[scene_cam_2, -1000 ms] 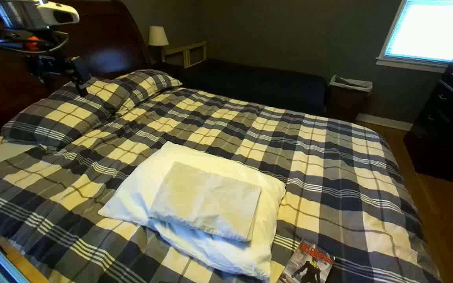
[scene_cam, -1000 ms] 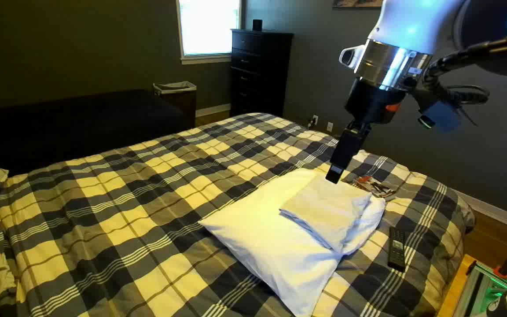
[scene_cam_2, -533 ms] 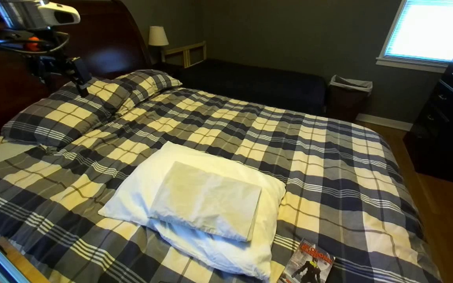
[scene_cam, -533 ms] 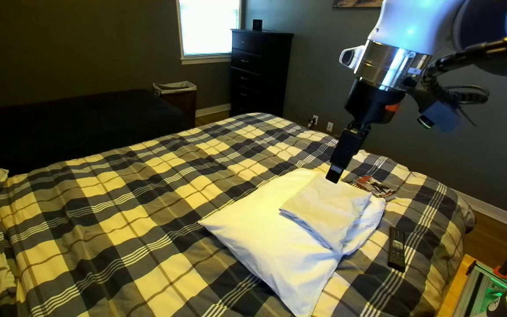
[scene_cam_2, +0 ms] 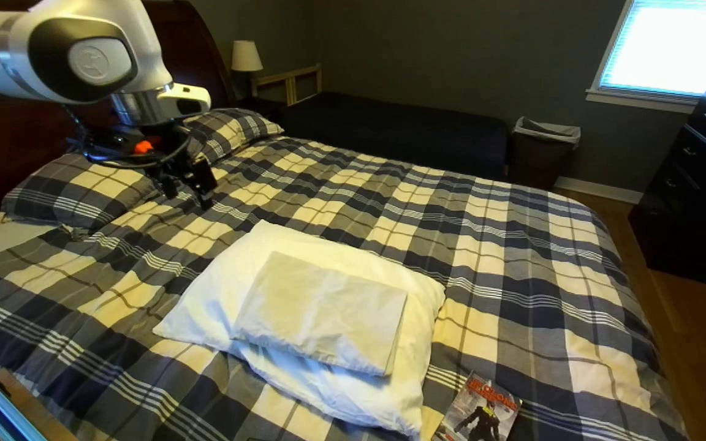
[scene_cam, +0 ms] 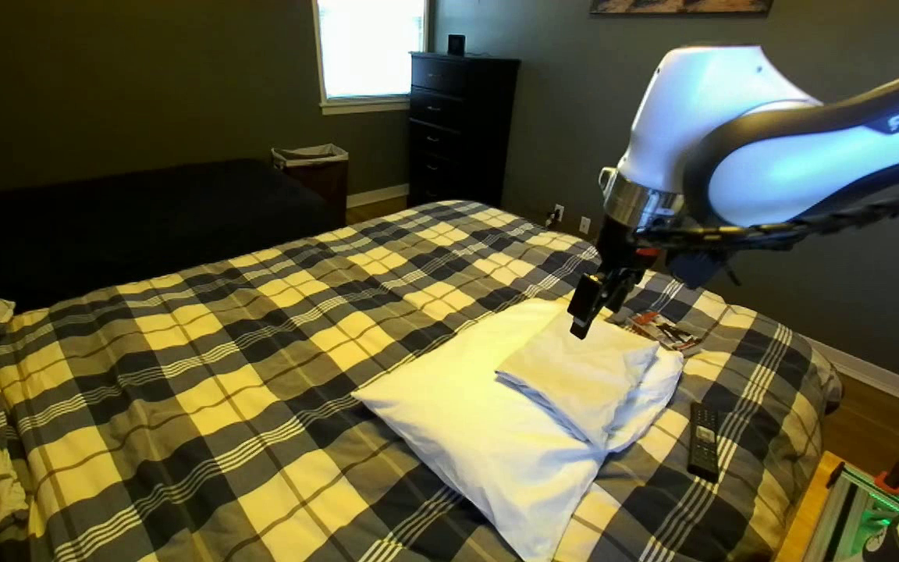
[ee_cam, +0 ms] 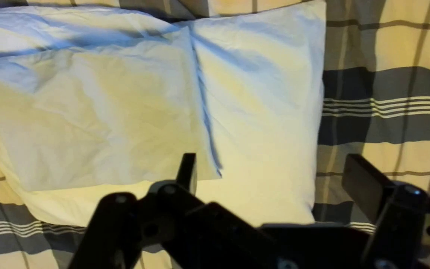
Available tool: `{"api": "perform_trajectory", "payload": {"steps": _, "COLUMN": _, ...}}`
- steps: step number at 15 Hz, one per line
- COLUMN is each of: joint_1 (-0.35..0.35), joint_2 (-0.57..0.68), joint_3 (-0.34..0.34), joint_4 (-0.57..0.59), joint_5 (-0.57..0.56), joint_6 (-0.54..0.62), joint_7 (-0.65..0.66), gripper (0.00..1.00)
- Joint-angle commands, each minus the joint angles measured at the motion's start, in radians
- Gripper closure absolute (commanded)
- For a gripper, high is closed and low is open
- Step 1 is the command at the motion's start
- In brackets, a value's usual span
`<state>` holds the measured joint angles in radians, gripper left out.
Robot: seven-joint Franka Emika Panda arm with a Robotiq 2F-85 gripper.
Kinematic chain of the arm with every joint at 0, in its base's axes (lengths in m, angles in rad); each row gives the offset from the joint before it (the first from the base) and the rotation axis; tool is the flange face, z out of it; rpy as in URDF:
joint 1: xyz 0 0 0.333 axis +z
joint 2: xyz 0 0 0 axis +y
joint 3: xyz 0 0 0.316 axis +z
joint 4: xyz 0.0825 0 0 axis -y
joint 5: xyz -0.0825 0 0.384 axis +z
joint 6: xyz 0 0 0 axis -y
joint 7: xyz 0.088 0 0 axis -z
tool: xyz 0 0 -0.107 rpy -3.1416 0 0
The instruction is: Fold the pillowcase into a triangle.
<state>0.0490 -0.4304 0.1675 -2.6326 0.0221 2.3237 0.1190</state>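
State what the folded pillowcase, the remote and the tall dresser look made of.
Folded pillowcase: matte cloth, perhaps cotton, by its soft creases.
Remote: probably dull black plastic, by its rigid slab shape and buttons.
Tall dresser: likely wood or laminate, dark and smooth-looking, by its flat drawer fronts.

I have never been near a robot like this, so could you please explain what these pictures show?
The machine is a Franka robot arm ending in a two-fingered gripper. The wide pictures come from two cameras standing outside the robot; the close-up comes from a camera on its wrist, looking down past the gripper. On the plaid bedspread lie a white pillow, a black remote control and an illustrated book or case. The folded pillowcase, which the robot is meant to fold into a triangle, rests on top of the pillow and looks roughly rectangular. Nothing is held: the gripper's fingers stand apart, in the air.
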Motion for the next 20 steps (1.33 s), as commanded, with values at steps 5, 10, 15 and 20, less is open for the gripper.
{"api": "perform_trajectory", "payload": {"steps": 5, "joint_1": -0.080, "joint_2": 0.356, "joint_3": 0.004, "joint_4": 0.046, "joint_5": -0.195, "joint_6": 0.292, "joint_7": 0.227, "gripper": 0.00}}
{"api": "perform_trajectory", "payload": {"steps": 10, "joint_1": -0.066, "joint_2": 0.543, "joint_3": -0.054, "joint_4": 0.175, "joint_5": -0.399, "joint_6": 0.304, "joint_7": 0.456, "gripper": 0.00}}
{"api": "perform_trajectory", "payload": {"steps": 15, "joint_1": 0.018, "joint_2": 0.700, "joint_3": -0.150, "joint_4": 0.332, "joint_5": -0.438, "joint_6": 0.283, "joint_7": 0.544, "gripper": 0.00}}
{"api": "perform_trajectory", "payload": {"steps": 20, "joint_1": 0.099, "joint_2": 0.832, "joint_3": -0.203, "joint_4": 0.467, "joint_5": -0.385, "joint_6": 0.248, "joint_7": 0.529, "gripper": 0.00}}
